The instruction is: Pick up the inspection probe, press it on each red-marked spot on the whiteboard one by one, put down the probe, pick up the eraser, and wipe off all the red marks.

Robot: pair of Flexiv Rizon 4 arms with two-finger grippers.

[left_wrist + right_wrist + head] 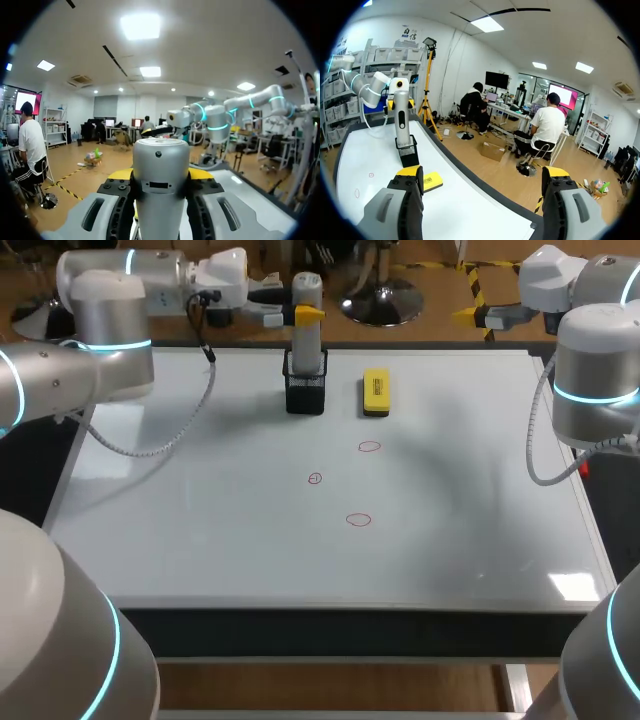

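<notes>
The grey inspection probe (pixel 306 335) stands upright in a black mesh holder (pixel 305 392) at the back of the whiteboard (pixel 200 530). My left gripper (pixel 308 315) is shut on the probe's upper part; in the left wrist view the probe (pixel 160 190) fills the gap between the yellow fingertips (pixel 121 174). Three red circles (pixel 369 447), (pixel 315 478), (pixel 358 519) lie mid-board. The yellow eraser (pixel 375 392) lies right of the holder. My right gripper (pixel 482 182) is open and empty, off the board's back right corner, with the probe (pixel 401 117) and eraser (pixel 432 181) ahead of it.
A grey cable (pixel 170 435) from my left arm hangs over the board's left part. The board's metal edge (pixel 330 605) runs along the front. My right arm (pixel 595 370) stands over the right edge.
</notes>
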